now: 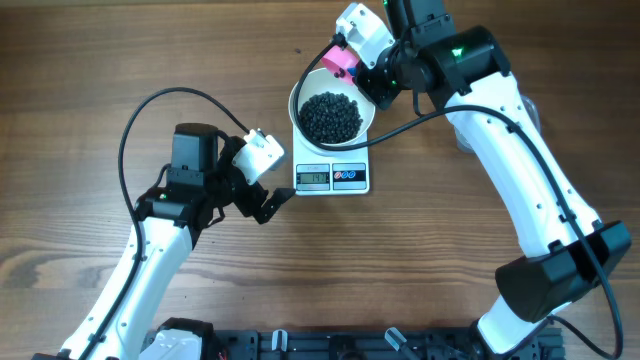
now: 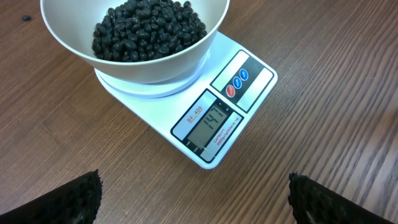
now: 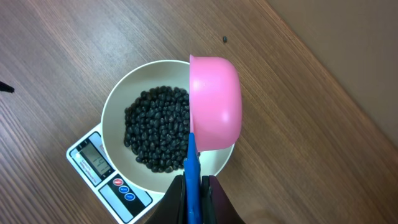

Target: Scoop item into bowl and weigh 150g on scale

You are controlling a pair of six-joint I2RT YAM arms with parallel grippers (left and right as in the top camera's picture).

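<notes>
The white bowl [image 1: 332, 116] sits on the white scale [image 1: 333, 177] and holds a heap of black beans [image 1: 331, 115]. In the left wrist view the bowl [image 2: 134, 59], the beans [image 2: 148, 28] and the scale [image 2: 214, 115] fill the upper half; its display reads 147. My right gripper [image 3: 196, 186] is shut on the blue handle [image 3: 191, 171] of a pink scoop [image 3: 215, 102], tipped on its side over the bowl's [image 3: 118, 106] right rim, above the beans [image 3: 155, 127]. The scoop [image 1: 341, 60] shows pink at the bowl's far edge. My left gripper [image 2: 194, 198] stands open over bare table to the left of the scale.
One stray bean [image 3: 224, 40] lies on the wooden table beyond the bowl. The right arm [image 1: 520, 150] reaches across the table's right side. A black rail [image 1: 340, 345] runs along the near edge.
</notes>
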